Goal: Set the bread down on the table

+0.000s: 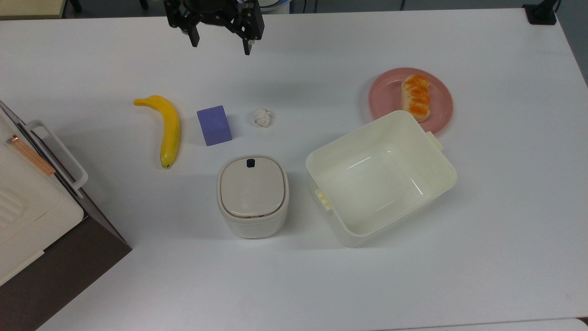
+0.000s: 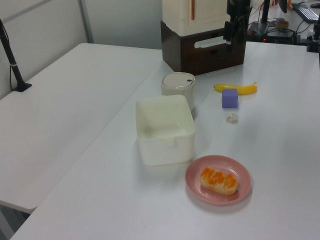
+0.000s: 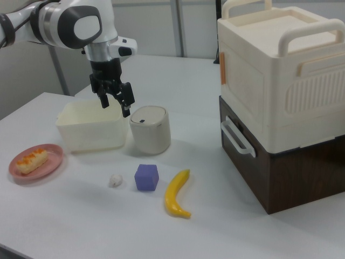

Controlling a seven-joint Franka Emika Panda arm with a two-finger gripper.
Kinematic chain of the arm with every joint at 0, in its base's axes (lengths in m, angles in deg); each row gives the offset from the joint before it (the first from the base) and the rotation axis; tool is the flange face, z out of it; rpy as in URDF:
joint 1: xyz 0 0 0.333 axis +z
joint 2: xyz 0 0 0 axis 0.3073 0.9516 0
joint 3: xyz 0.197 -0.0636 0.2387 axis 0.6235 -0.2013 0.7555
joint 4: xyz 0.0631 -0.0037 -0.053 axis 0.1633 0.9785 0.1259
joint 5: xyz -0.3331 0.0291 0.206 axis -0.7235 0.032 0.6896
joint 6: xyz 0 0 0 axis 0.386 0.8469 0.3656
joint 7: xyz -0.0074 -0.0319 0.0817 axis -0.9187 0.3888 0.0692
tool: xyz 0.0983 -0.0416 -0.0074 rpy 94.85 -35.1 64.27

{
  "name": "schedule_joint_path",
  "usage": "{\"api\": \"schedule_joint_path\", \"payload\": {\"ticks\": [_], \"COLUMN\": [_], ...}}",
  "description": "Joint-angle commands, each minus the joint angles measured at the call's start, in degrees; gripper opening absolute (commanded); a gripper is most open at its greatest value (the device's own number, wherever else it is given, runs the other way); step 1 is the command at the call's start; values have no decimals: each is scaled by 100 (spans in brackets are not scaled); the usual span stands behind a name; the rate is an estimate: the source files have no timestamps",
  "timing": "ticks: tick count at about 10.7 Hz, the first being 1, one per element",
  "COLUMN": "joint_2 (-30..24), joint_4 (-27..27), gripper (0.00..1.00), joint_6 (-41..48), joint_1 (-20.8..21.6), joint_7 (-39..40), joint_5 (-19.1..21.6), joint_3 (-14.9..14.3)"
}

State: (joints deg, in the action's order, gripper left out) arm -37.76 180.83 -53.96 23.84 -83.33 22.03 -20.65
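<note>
while the bread [image 1: 415, 97] lies on the pink plate [image 1: 441, 105], just behind the open cream bin [image 1: 381, 177] in the top view, we log it as not yet moved. we see the gripper [image 1: 222, 44] empty, fingers apart, hanging above the table [image 1: 321, 285] near its far edge, well apart from the bread, so we judge the approach has not started.
</note>
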Motion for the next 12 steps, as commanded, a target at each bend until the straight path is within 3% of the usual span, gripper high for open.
{"api": "schedule_joint_path", "payload": {"ticks": [1,12], "joint_2": [33,87], "joint_4": [27,27], "gripper": [100,100], "joint_6": [-102,-278], "joint_1": [-93,-112], "joint_7": [78,131], "joint_5": [47,48], "joint_3": [8,8]}}
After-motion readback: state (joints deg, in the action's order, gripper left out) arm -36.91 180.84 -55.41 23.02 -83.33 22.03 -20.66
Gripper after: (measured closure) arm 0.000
